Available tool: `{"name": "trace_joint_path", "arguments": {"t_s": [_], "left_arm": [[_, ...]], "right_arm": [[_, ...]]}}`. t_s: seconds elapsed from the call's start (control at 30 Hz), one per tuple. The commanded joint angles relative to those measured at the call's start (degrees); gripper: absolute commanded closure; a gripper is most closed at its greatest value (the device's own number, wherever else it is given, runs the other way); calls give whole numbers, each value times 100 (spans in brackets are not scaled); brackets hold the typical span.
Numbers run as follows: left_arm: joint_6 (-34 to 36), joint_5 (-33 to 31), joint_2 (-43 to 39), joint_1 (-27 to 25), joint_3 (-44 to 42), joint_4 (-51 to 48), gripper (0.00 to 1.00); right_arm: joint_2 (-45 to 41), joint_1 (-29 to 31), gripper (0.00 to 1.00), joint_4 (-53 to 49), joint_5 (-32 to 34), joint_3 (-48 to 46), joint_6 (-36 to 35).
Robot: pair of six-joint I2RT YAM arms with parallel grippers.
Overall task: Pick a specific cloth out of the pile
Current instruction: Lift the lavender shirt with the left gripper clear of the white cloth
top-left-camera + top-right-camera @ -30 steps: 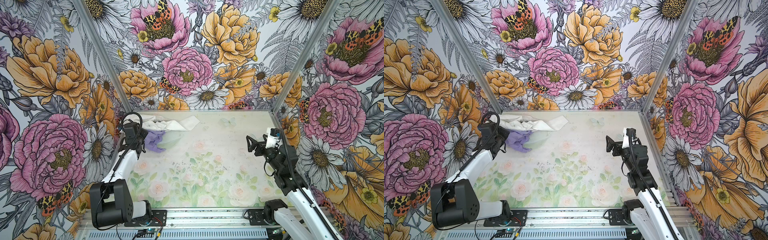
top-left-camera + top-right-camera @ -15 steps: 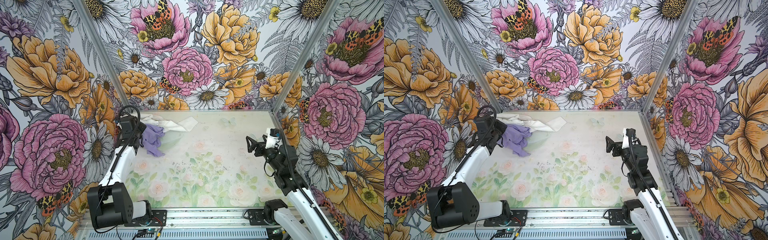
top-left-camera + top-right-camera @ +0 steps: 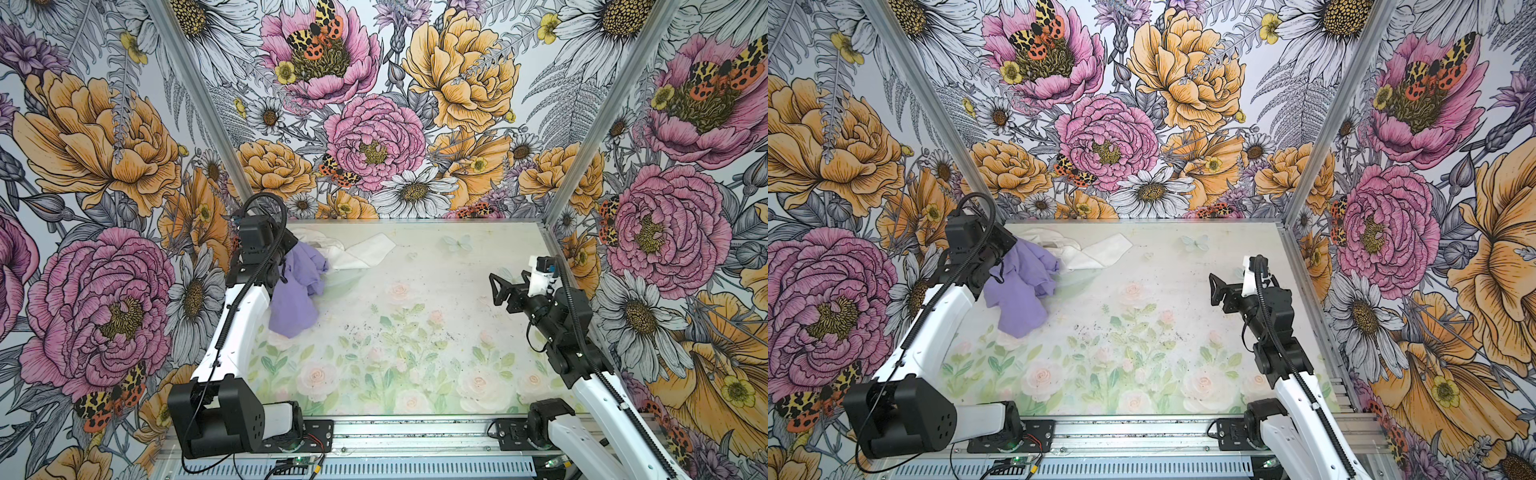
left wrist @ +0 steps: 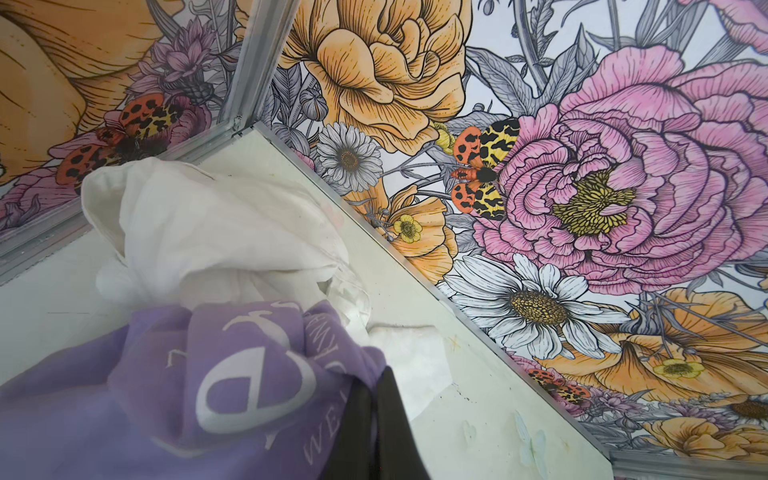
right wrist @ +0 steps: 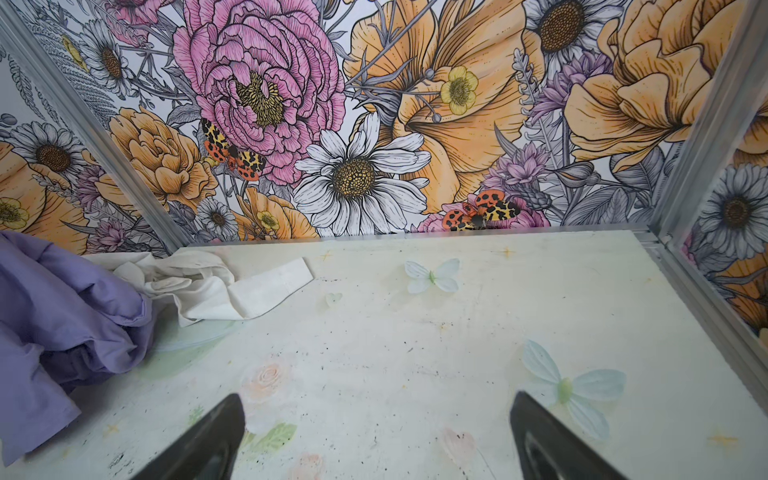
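1. My left arm stretches toward the far-left corner with its wrist raised. The left gripper [image 4: 372,401] is clamped tight on the cloth [image 3: 293,299].
2. The cloth hangs from those jaws in a bunch, just beside the pile [image 3: 359,253], which lies at the table's far-left edge.
3. My right arm is bent at the right side. The right gripper [image 3: 496,286] points left above the table, jaws spread wide and empty.
4. The table [image 3: 436,299] is a pale flower print flecked with dark specks, and bold floral walls [image 3: 374,124] enclose it.
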Motion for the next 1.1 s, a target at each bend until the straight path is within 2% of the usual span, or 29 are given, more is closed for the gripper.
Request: {"name": "trace_joint_path", "arguments": {"t_s": [0.0, 0.57, 1.07], "left_arm": [[330, 205, -144, -101, 325, 119, 100], [508, 816, -283, -220, 774, 116, 100], [676, 1278, -389, -557, 1302, 116, 100]], "right_arm": [[-17, 54, 0, 16, -184, 161, 69], [200, 259, 1, 24, -369, 286, 152], [545, 828, 5, 193, -115, 480, 143]]}}
